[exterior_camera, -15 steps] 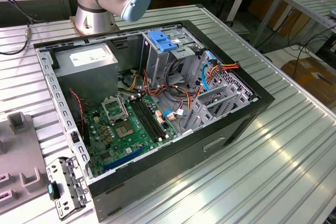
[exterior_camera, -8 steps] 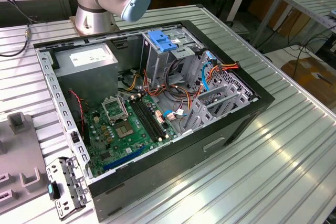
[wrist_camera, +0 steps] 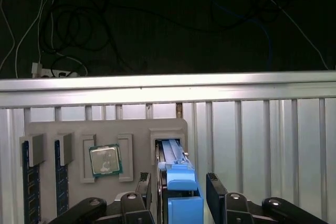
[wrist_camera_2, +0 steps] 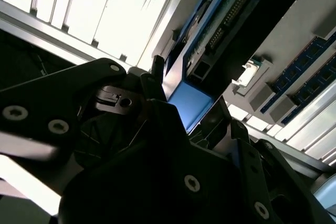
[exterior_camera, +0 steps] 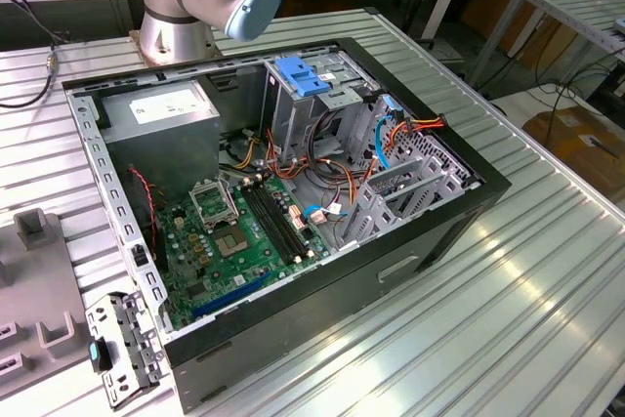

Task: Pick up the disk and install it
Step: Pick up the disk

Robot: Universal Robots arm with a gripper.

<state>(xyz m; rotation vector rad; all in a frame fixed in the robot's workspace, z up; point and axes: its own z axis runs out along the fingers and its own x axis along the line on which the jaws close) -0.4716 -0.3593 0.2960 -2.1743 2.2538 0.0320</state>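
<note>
Where the disk stands: the disk (wrist_camera: 181, 182) sits on edge in a slot of the grey parts fixture (wrist_camera: 136, 129). Its blue carrier handle faces the camera in the first wrist view. The second wrist view shows its blue frame and connector edge.
Gripper: the gripper (wrist_camera: 179, 179) is spread, with one black finger (wrist_camera: 146, 192) on each side of the carrier. A thin gap shows at one finger, so it grasps nothing.
Fixture neighbours: a processor chip (wrist_camera: 105, 160) lies in the pocket just beside the disk's slot. Two memory modules (wrist_camera: 30, 187) stand in slots beyond it.
Table: the fixture rests on a slatted aluminium table (wrist_camera: 262, 140).
Computer case: the black computer case (exterior_camera: 420, 241) lies open in the middle of the exterior view.
Drive cage: the silver drive cage (exterior_camera: 337, 109), topped by a blue latch, stands at the case's 12 o'clock.
Power supply: the grey power supply (exterior_camera: 161, 109), with a white label, fills the 11 o'clock corner.
Motherboard: the green motherboard (exterior_camera: 244, 231) lies toward 7 o'clock.
Arm: the arm's base (exterior_camera: 176, 17) stands outside the case at 11 o'clock.
Bracket: a loose metal bracket (exterior_camera: 122, 349) lies outside at 8 o'clock.
</note>
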